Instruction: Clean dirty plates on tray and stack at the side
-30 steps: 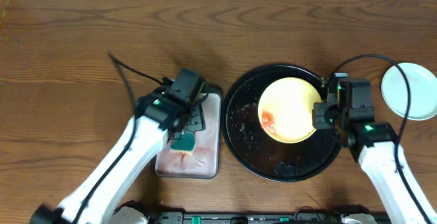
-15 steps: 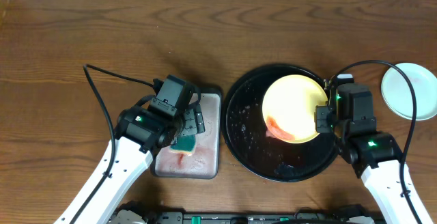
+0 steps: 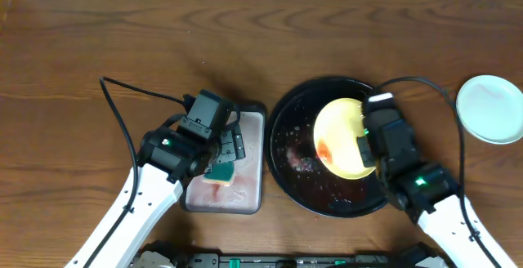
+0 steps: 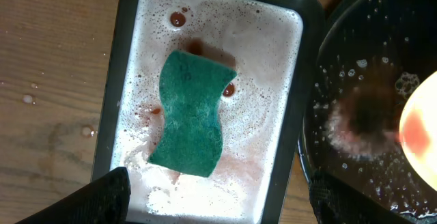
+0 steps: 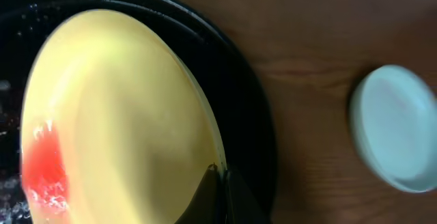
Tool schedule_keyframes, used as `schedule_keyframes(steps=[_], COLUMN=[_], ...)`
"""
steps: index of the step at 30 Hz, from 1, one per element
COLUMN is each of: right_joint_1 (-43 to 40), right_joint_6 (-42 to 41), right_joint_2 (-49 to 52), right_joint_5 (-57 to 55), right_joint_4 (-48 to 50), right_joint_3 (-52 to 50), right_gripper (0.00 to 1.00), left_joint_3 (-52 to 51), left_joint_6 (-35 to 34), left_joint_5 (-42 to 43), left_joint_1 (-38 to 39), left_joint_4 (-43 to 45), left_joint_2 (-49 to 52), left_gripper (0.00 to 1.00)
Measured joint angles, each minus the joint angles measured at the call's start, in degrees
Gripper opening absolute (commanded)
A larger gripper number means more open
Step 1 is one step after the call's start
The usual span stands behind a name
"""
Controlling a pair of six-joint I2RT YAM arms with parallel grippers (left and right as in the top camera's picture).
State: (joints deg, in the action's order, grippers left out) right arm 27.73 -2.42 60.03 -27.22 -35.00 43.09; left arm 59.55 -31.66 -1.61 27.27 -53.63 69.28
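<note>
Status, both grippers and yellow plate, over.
Left gripper open above sponge. Right gripper shut on yellow plate, tilted over black tray, red smear showing. Nothing blocking.

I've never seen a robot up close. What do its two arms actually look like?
Both the left arm and right arm have smooth white tubular links ending in chunky black wrists, each with a small green light. A thin black cable loops out from each. The fingers are black, and the right wrist carries a small white patch.
</note>
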Motion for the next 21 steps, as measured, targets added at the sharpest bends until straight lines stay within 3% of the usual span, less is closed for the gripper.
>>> schedule_keyframes(steps=[8,21], right_joint_1=[13.2,24.4], right_joint_6=[0.2,6.0], right_joint_2=[-0.2,-3.4], right_joint_5=[-15.5,-29.7], right_joint_4=[0.0,0.0], right_joint_3=[0.1,0.3], right_gripper=[0.01,0.01], left_joint_3=[0.0,0.0], left_joint_6=[0.0,0.0], left_joint_5=[0.0,0.0], left_joint_1=[0.0,0.0], left_joint_4=[0.0,0.0], left_joint_2=[0.0,0.0], left_gripper=[0.84,0.84])
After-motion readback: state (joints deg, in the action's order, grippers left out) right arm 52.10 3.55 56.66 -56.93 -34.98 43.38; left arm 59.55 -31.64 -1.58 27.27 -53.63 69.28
